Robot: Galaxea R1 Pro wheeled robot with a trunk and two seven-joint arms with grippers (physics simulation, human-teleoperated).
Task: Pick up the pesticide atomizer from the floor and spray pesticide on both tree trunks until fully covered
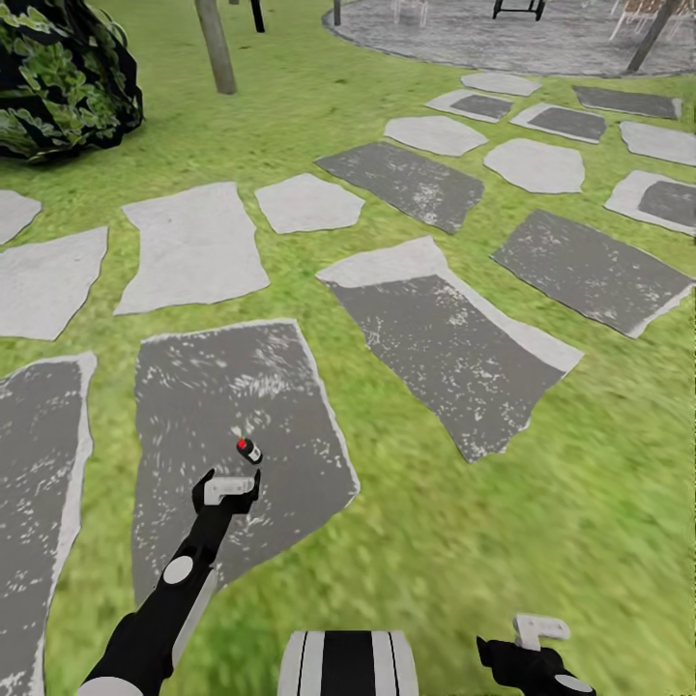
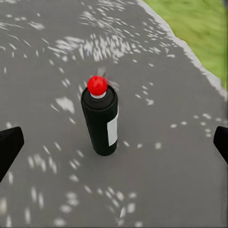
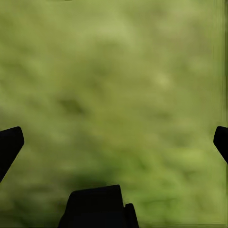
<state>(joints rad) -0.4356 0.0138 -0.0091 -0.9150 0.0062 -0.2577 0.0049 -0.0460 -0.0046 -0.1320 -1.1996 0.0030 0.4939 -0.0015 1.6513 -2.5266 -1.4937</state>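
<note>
One pesticide atomizer (image 2: 100, 121), upright on dark paving slab (image 1: 232, 387), just beyond left gripper (image 1: 228, 491), fingers spread wide, empty. Likely light, rigid, smooth; best gripped mid-body, below red nozzle (image 2: 97, 86). Right gripper (image 3: 114, 142) open over grass.

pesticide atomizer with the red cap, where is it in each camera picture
Head view: the pesticide atomizer stands small on a dark paving slab, just ahead of the left pincer.
Left wrist view: it stands upright near the middle, between the open fingertips, untouched.
Right wrist view: blurred grass, no atomizer.
Shared landmark: the dark speckled slab under the atomizer.
</note>
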